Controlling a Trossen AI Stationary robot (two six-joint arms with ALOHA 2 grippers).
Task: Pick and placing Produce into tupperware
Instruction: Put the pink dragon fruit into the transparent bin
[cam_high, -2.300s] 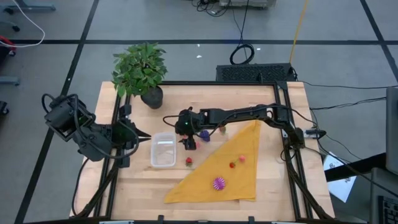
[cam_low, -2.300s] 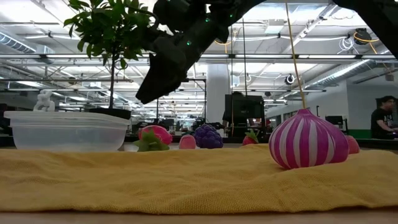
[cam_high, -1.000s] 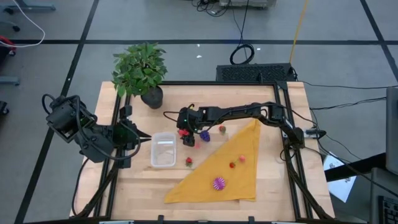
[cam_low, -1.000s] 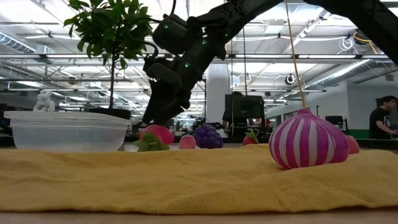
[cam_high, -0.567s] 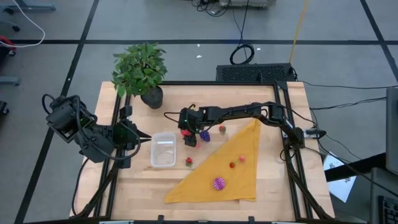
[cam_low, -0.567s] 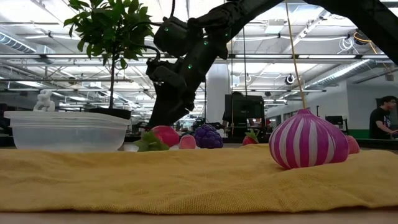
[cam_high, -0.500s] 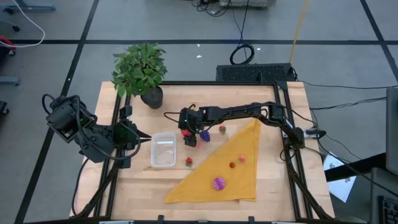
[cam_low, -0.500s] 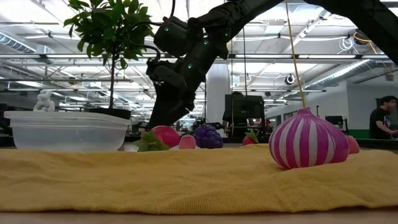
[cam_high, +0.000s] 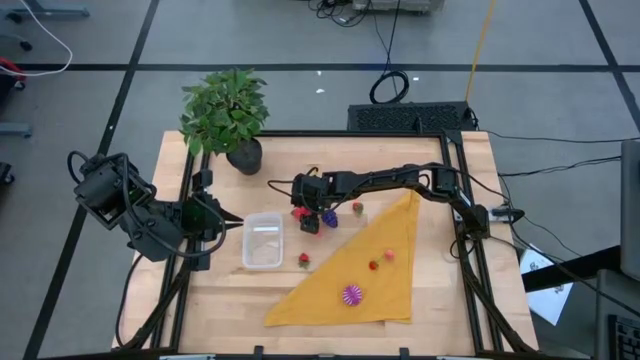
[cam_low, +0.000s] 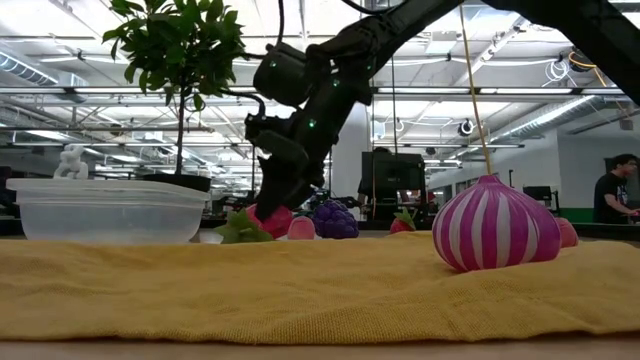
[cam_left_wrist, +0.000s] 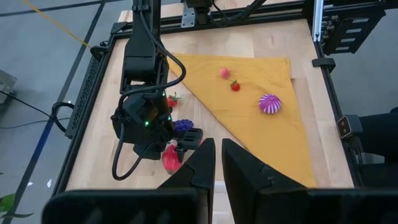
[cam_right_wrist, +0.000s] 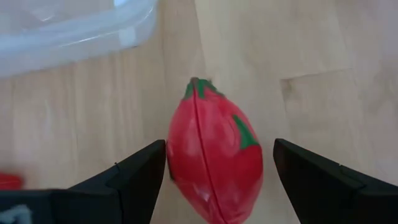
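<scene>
A red fruit with green marks (cam_right_wrist: 214, 165) lies on the bare wood just right of the clear tupperware (cam_high: 263, 240). My right gripper (cam_right_wrist: 219, 148) is open, slanting down over it, with one finger on each side of the fruit (cam_high: 298, 212). I cannot tell whether the fingers touch it. A purple grape bunch (cam_high: 328, 216) and a small red berry (cam_high: 356, 208) lie close by. Another red piece (cam_high: 303, 260) lies near the tupperware's front corner. My left gripper (cam_high: 228, 217) waits shut, raised at the table's left edge.
A mustard-yellow cloth (cam_high: 360, 275) covers the front right and carries a magenta striped ball (cam_high: 351, 294) and two small red and pink pieces (cam_high: 380, 260). A potted plant (cam_high: 226, 115) stands at the far left corner. Bare wood lies in front of the tupperware.
My right gripper has sunk a little toward the red fruit and tipped slightly, staying open. Its fingers now stand lower, on either side of the fruit. The fruit has shifted a little to the right.
</scene>
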